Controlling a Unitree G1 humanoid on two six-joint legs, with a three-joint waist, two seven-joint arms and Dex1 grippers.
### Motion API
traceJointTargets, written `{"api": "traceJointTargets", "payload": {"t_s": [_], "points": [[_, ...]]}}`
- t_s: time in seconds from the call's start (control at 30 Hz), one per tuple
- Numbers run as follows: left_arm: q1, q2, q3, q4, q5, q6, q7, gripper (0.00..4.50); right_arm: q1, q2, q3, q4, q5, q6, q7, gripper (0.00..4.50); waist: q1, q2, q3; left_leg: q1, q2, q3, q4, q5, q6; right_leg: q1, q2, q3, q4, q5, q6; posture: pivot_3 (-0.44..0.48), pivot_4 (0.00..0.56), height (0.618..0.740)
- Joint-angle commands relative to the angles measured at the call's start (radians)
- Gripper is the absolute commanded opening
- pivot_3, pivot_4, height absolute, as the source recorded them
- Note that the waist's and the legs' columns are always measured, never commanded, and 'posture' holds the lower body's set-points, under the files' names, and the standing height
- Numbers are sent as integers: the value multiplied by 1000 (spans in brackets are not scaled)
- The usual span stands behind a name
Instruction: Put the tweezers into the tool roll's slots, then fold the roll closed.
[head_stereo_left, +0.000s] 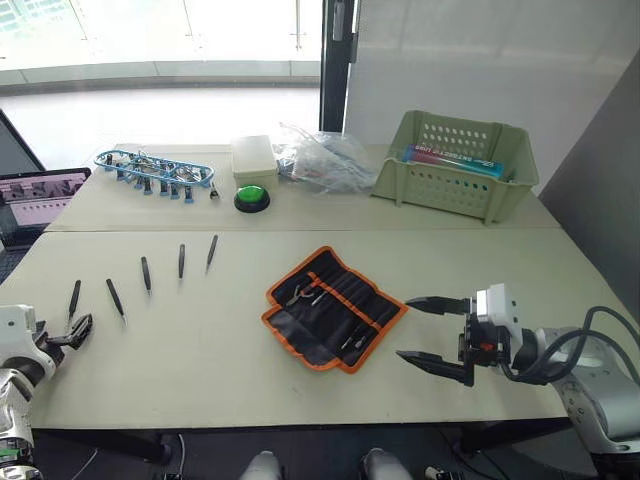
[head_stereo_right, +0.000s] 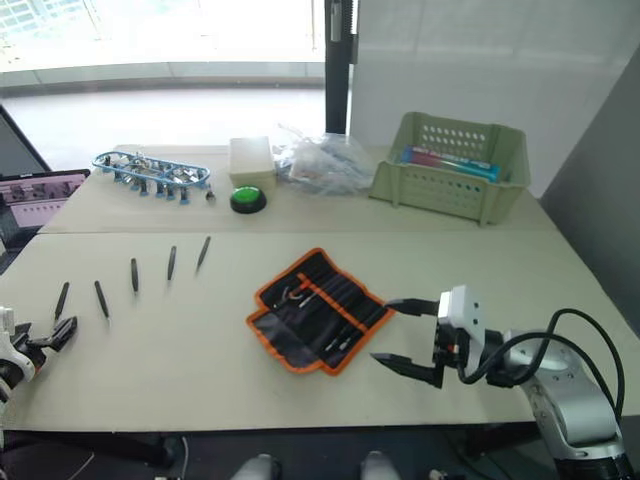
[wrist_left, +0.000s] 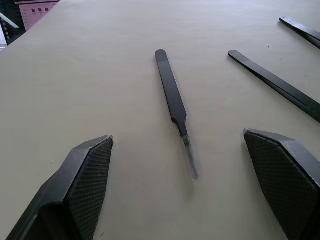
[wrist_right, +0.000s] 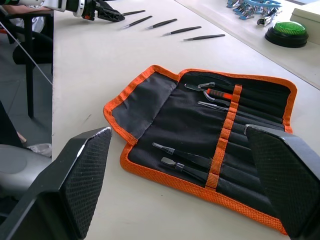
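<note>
Several slim black tweezers (head_stereo_left: 146, 274) lie in a row on the left part of the table. In the left wrist view the leftmost tweezers (wrist_left: 172, 92) lie flat just ahead of my left gripper (wrist_left: 177, 137), which is open and low over the table by its front left edge. The tool roll (head_stereo_left: 335, 306) lies unfolded at the table's middle, black with orange trim. Its slots (wrist_right: 252, 112), crossed by an orange stripe, hold red-handled pliers (wrist_right: 212, 93) and a few slim tools. My right gripper (head_stereo_left: 405, 328) is open just right of the roll, holding nothing.
On the far table stand a blue-framed rack of small tools (head_stereo_left: 155, 170), a pale box (head_stereo_left: 254, 157), a green button (head_stereo_left: 252, 197), clear plastic bags (head_stereo_left: 320, 160) and a pale green basket (head_stereo_left: 460, 165). A laptop (head_stereo_left: 40, 200) sits off the left edge.
</note>
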Motion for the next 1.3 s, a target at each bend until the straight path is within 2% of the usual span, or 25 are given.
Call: {"api": "traceJointTargets", "payload": {"t_s": [0.03, 0.33, 0.53, 0.7, 0.77, 0.9, 1.0, 1.07, 1.1, 1.17, 1.3], "points": [[-14, -19, -26, 77, 13, -3, 1, 2974, 0, -14, -35, -32, 31, 3, -11, 4500, -3, 2, 0, 1, 0, 0, 0, 0, 0, 0, 0, 0, 0, 0, 0, 0, 150, 736], [-44, -41, -43, 122, 14, -2, -6, 28, -3, -16, -19, -30, 24, 1, -25, 4500, 3, 10, -3, 2, -2, 0, 0, 1, -1, 2, -2, 1, 1, 0, 1, 0, 150, 736], [-33, -20, -16, 101, 4, -38, 23, 28, 7, -7, 2, -21, 11, -9, -27, 4500, 0, 10, -4, 3, -2, 0, 0, 1, -1, 3, -2, 1, 1, 1, 1, 0, 150, 736], [15, 13, 16, -5, -5, -112, 30, 28, 9, 0, 10, -5, 1, -16, -27, 4500, -6, 9, -3, 3, -2, 0, 0, 1, -1, 2, -2, 1, 1, 1, 1, 0, 150, 736], [58, 22, 36, -159, -22, -116, 29, 28, 10, 3, 15, 0, -6, -15, -32, 4500, -9, 4, -1, 1, -1, 0, 0, 1, -1, 1, -1, 1, 0, 1, 1, 0, 150, 736], [156, 15, 28, -559, -97, 20, -3, 28, 6, 11, 37, 17, -33, -7, -63, 4500, -7, -4, 0, -3, 1, 0, 0, 1, -2, -2, 0, 1, 0, 1, -1, 0, 150, 736], [223, 10, -40, -886, -218, 232, -45, 28, -12, 29, 61, 25, -46, 30, -114, 4500, -2, -4, 0, -4, 0, 0, 0, 2, -3, -1, -1, 1, -2, 2, 0, 0, 150, 736], [235, 6, -135, -1062, -296, 359, -71, 28, -31, 54, 87, 40, -68, 48, -155, 4500, -2, -3, 1, -4, -1, 0, 0, 2, -3, -1, -1, 1, -2, 2, 0, 0, 150, 736], [230, 3, -190, -1125, -309, 401, -80, 0, -41, 64, 102, 49, -80, 52, -168, 3993, -3, -3, 1, -3, 0, 0, 0, 2, -3, -1, -1, 1, -2, 2, 0, 0, 150, 736], [205, -8, -279, -1199, -314, 460, -82, 0, -61, 86, 124, 74, -109, 54, -200, 3352, -6, -2, 1, -3, -1, 0, 1, 2, -3, -1, -1, 1, -2, 2, 0, 0, 150, 736], [132, -44, -408, -1238, -291, 519, -81, 0, -94, 123, 160, 129, -170, 72, -276, 1928, -19, -2, 2, -3, 1, 0, 1, 2, -3, -2, 2, 1, -1, 3, -1, 0, 150, 736]]}}
